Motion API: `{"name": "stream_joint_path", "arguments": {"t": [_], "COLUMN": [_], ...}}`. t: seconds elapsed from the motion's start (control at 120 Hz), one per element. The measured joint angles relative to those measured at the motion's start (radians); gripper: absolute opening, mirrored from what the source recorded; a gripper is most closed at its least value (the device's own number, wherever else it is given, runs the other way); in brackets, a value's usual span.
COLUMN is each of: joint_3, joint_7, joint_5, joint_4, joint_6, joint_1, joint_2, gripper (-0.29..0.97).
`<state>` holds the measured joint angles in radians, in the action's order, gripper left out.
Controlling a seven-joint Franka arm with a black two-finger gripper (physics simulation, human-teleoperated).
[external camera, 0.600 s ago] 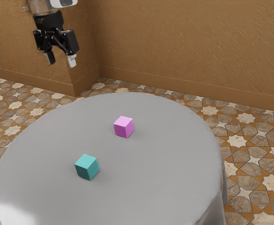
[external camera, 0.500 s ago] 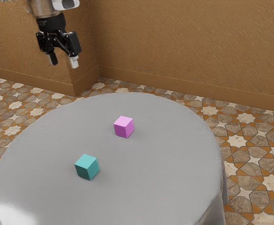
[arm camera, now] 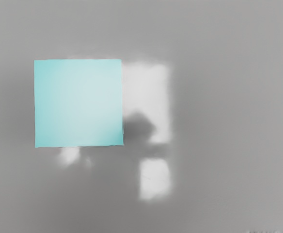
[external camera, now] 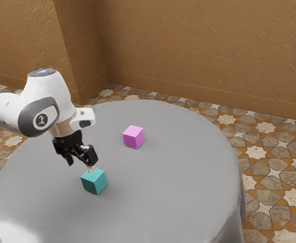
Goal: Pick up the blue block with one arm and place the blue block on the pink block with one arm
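The blue block [external camera: 94,180], a teal cube, sits on the round grey table [external camera: 188,182] toward its front left in the exterior view. In the wrist view the blue block [arm camera: 78,103] appears as a square seen from straight above, close under my hand. The pink block [external camera: 134,136] rests further back and to the exterior view's right, apart from the blue one. My gripper [external camera: 81,163] hangs just above and slightly left of the blue block, open, with nothing between its fingers.
The table's rim [external camera: 234,167] drops off to a patterned tile floor [external camera: 274,152]. A brown wall with a protruding corner column [external camera: 79,45] stands behind the table.
My arm has swung down from high at the upper left to just above the blue block. Both blocks stay where they were.
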<state>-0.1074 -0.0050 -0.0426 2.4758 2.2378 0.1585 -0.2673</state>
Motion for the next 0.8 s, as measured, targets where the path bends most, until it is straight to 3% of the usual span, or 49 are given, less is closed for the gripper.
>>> {"name": "stream_joint_path", "arguments": {"t": [0.233, 0.8], "joint_3": [0.014, -0.049], "joint_7": [-0.027, -0.013], "joint_5": [0.005, 0.006], "joint_4": [0.067, 0.007], "joint_6": [0.102, 0.268], "joint_1": [-0.002, 0.006], "joint_2": [0.023, 0.212], "gripper": [0.65, 0.65]}}
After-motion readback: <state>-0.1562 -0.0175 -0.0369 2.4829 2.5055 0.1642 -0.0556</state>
